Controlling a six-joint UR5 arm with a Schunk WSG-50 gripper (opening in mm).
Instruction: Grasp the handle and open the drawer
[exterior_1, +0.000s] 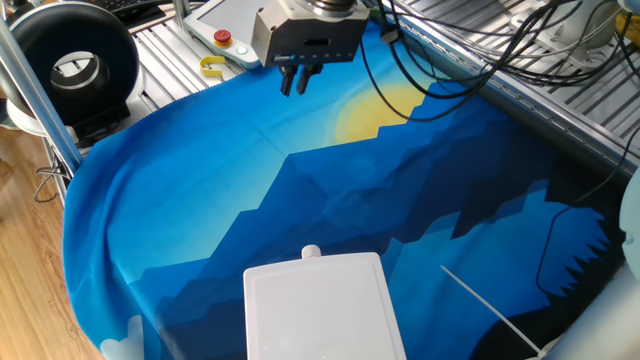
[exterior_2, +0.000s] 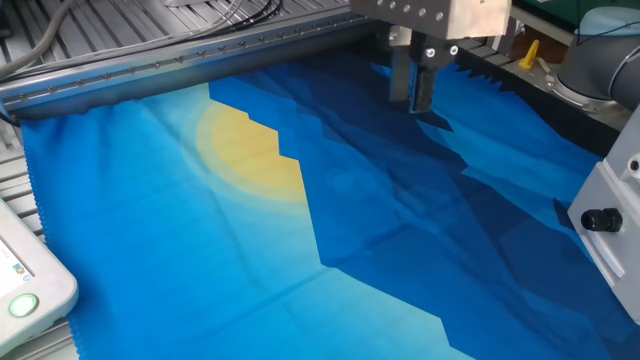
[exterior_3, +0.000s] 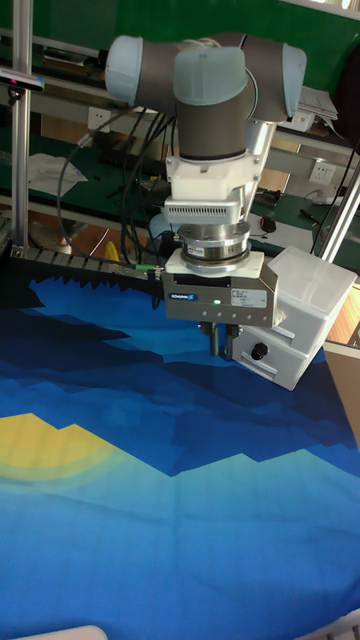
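A white plastic box holding the drawer (exterior_1: 316, 305) sits at the near edge of the blue cloth. Its handle (exterior_1: 311, 252), a small round knob, points toward the middle of the table. In the other fixed view the handle (exterior_2: 599, 220) looks dark on the drawer front (exterior_2: 612, 240) at the right edge. The tall fixed view shows the handle (exterior_3: 260, 352) just right of my fingers, on the drawer (exterior_3: 283, 365), which sits pushed in. My gripper (exterior_1: 296, 80) (exterior_2: 421, 90) (exterior_3: 222, 345) hangs above the cloth, far from the box. It is nearly shut, with nothing between its fingers.
A white pendant with a red button (exterior_1: 222, 22) and a yellow tape dispenser (exterior_1: 212, 67) lie behind the gripper. A black round unit (exterior_1: 75, 60) stands at the far left. Cables (exterior_1: 470, 55) run over the metal rails. The same pendant, which also has a green button (exterior_2: 25, 290), lies at the cloth's corner.
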